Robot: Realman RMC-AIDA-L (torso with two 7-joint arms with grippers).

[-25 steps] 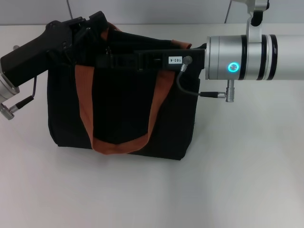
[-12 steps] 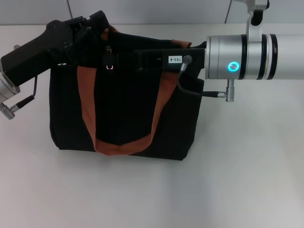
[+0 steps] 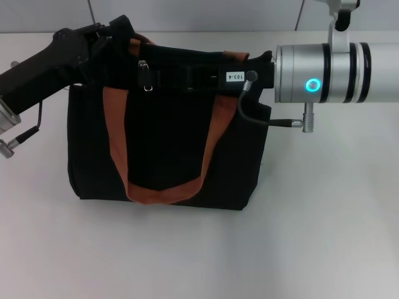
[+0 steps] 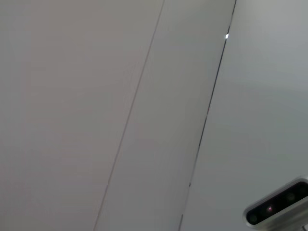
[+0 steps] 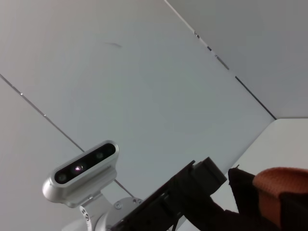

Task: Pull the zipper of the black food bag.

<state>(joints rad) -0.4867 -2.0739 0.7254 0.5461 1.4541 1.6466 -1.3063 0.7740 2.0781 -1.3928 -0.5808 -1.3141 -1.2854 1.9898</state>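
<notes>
The black food bag (image 3: 162,143) stands upright on the white table, its rust-orange handle straps (image 3: 115,137) hanging down the front. My left gripper (image 3: 118,30) is at the bag's top left corner, shut on the raised fabric there. My right gripper (image 3: 154,78) reaches in from the right along the bag's top edge. The small silver zipper (image 3: 144,76) sits right at its fingertips, and the gripper looks shut on it. In the right wrist view the left gripper (image 5: 192,185) and a bit of the bag (image 5: 243,211) with an orange strap (image 5: 279,190) show.
The white table (image 3: 199,255) lies in front of and beside the bag. The right arm's silver forearm (image 3: 336,71) with its cable (image 3: 249,115) hangs over the bag's right end. A grey panelled wall (image 4: 144,115) stands behind. The left wrist camera (image 5: 82,168) shows in the right wrist view.
The right arm has drawn slightly to the right, and the bag shifted right with it. The left gripper kept the bag's corner at the same height. The silver zipper came into view.
</notes>
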